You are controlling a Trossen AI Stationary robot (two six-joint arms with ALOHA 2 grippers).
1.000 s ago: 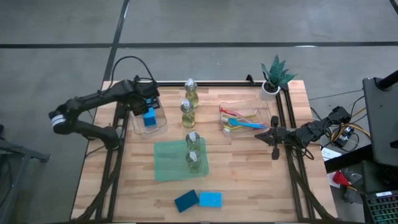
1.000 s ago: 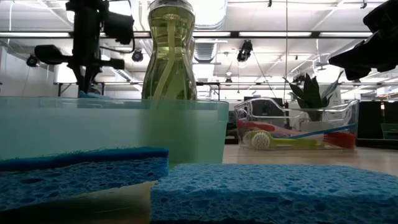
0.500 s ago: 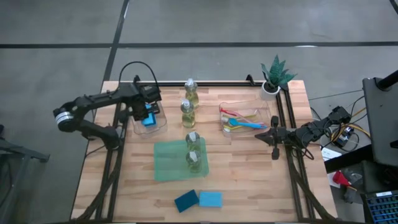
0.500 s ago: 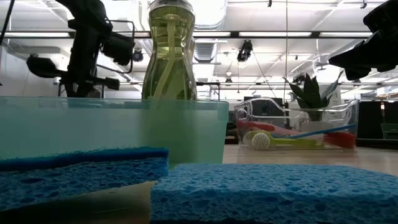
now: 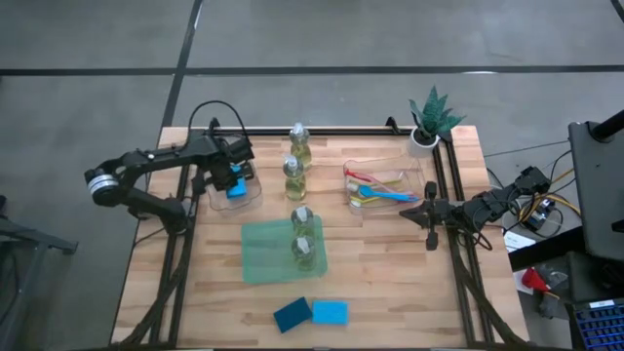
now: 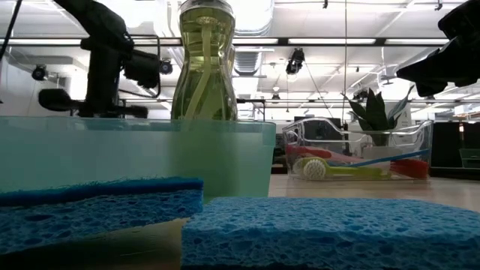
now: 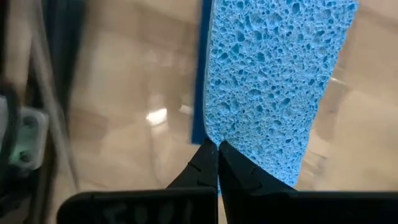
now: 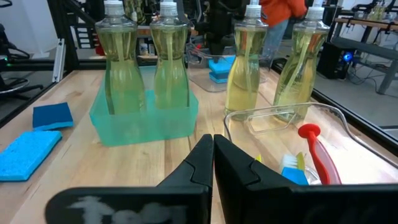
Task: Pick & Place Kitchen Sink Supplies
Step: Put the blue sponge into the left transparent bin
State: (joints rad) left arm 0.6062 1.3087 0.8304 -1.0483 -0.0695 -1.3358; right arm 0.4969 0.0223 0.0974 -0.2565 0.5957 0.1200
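I have the left gripper (image 5: 230, 175) over the clear plastic bin (image 5: 252, 198) at the table's left rear, its fingers (image 7: 208, 163) pressed together with nothing between them; through its wrist camera a light blue porous sponge (image 7: 273, 81) fills the frame just past the tips, lying in that bin, with a darker blue edge beside it. The right gripper (image 5: 429, 214) waits over the right side of the table, just beside the clear rectangular tray (image 5: 414, 174) that holds the thin red, yellow and blue brushes (image 5: 375, 192); its fingers are also together and empty. Two clear bottles of yellowish liquid with white caps (image 5: 302, 237) stand in the translucent green tub (image 5: 261, 255) at mid-table, and two more such bottles (image 5: 294, 163) stand on the bare wood behind it, one behind the other. Near the front edge a dark blue sponge (image 5: 292, 314) and a lighter blue sponge (image 5: 330, 312) lie touching side by side. A small potted green plant (image 5: 432, 117) sits at the right rear corner.
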